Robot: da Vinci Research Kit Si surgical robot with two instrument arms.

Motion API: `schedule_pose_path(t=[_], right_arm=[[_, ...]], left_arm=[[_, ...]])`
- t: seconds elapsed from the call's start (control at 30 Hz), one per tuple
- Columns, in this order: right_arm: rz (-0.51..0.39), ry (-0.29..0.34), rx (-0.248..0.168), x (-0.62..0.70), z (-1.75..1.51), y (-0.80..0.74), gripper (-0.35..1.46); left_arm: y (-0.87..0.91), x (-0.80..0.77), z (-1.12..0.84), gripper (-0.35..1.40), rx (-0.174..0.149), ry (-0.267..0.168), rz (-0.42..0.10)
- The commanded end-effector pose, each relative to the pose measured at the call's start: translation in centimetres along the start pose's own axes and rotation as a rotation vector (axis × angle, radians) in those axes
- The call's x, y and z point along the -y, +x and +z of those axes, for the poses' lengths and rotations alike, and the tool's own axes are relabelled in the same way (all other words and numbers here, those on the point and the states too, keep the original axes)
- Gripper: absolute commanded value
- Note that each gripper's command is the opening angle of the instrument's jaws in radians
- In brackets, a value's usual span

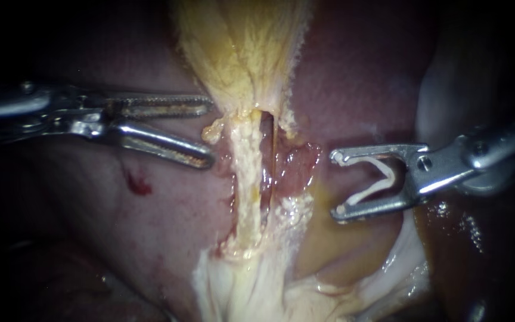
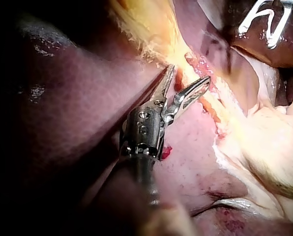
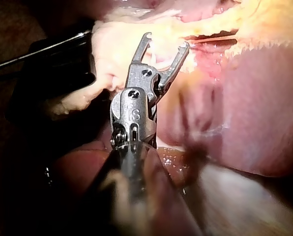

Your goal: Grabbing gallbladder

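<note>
The yellow gallbladder point(image 1: 242, 48) hangs from above and narrows to a neck, from which a pale yellow tube point(image 1: 247, 179) and a thinner tube point(image 1: 272, 143) run down. My left instrument point(image 1: 210, 132) comes in level, jaws open. Their tips lie just left of the neck, the upper one touching its edge. In the left wrist view these jaws point(image 2: 189, 73) stand open at the gallbladder point(image 2: 146, 24). My right instrument point(image 1: 336, 185) stands right of the tubes, apart from them. Its wide jaws carry a white V-shaped clip point(image 1: 377, 179). The right wrist view shows those jaws point(image 3: 166, 40) before pale tissue.
Pink-brown liver point(image 1: 90, 197) surrounds the site, with a small red spot point(image 1: 140, 183) below my left instrument. White fatty tissue point(image 1: 239, 286) lies where the tubes end. A yellow-brown wet patch point(image 1: 329, 244) sits under my right instrument. My right instrument point(image 2: 267, 22) shows beyond the left jaws.
</note>
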Motion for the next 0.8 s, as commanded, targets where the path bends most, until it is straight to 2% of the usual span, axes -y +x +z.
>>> schedule_pose_path(t=[0.03,0.37,0.47,0.6,0.73,0.8], right_arm=[[0.0,0.0,0.0,0.0,0.0,0.0,0.45],[0.0,0.0,0.0,0.0,0.01,0.0,0.45],[0.0,0.0,0.0,0.0,0.01,0.0,0.45],[0.0,0.0,0.0,0.0,0.0,0.0,0.45],[0.0,0.0,0.0,0.0,0.0,0.0,0.45],[0.0,0.0,0.0,0.01,0.0,0.0,0.45]], left_arm=[[0.0,0.0,0.02,0.46,0.0,-0.001,0.0],[-0.02,-0.04,0.2,0.36,-0.008,-0.007,0.0],[0.02,-0.06,0.22,0.16,-0.017,-0.008,0.002],[0.08,-0.12,0.23,-0.35,-0.047,-0.006,0.005],[0.12,-0.17,0.19,-0.35,-0.059,0.001,0.007],[0.12,-0.16,0.16,-0.35,-0.059,0.002,-0.011]])
